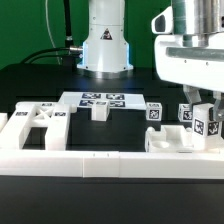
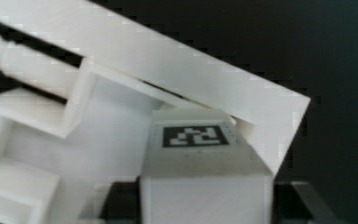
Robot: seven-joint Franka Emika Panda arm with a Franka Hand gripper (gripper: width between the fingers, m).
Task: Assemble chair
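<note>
Well, pincer (image 1: 201, 113): nearly closed, clenched on a white chair block (image 2: 194, 200), low at the exterior view's right.
Chair seat (image 1: 35, 122): X-braced, lying on the bench (image 1: 140, 127), exterior view's left, well apart.
Marker board (image 1: 100, 100): flat, between them.

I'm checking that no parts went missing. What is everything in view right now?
chair seat: one, white, X-braced, exterior view's left
tagged chair blocks: three visible, white, exterior view's right
small chair part: one, white, before the marker board
large chair part: one, white, right, behind the border wall
marker board: one, white, centre
border wall: one, white, front
table: one, black
arm base: one, white, back
hand: one, white, shut, among the right blocks
</note>
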